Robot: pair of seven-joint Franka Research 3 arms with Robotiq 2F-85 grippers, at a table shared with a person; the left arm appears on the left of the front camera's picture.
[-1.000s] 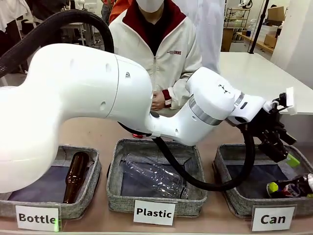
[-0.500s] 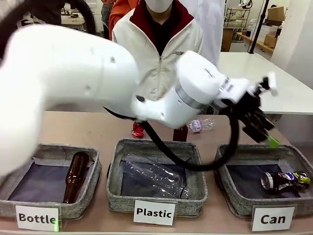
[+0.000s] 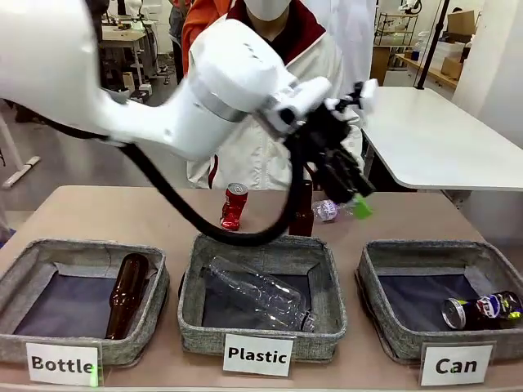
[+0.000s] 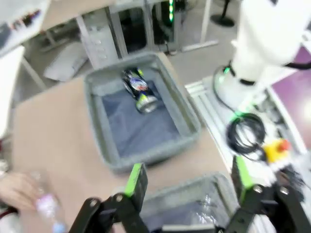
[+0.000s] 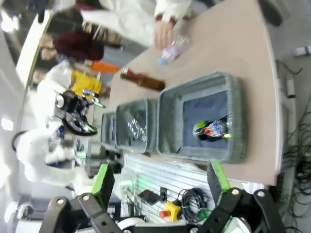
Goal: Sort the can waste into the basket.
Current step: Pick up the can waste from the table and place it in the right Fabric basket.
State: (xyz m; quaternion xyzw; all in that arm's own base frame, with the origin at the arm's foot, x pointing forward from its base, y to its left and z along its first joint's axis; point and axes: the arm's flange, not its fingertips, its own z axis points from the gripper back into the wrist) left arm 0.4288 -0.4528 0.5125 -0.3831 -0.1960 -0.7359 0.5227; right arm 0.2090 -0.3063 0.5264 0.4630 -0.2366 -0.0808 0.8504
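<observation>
Can waste (image 3: pixel 482 309): dark, silver-ended, blue-yellow print

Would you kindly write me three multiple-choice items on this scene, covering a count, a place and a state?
1. Cans in the Can basket: A none, B one, C three.
2. The red can is: A in that basket, B standing on the table, C gripped.
3. The left gripper is: A open and empty, B shut on a can, C shut on a bottle.
Answers: B, a lone dark can lies there; B, it stands beyond the Plastic basket; A, its jaws stand apart, nothing between.
</observation>
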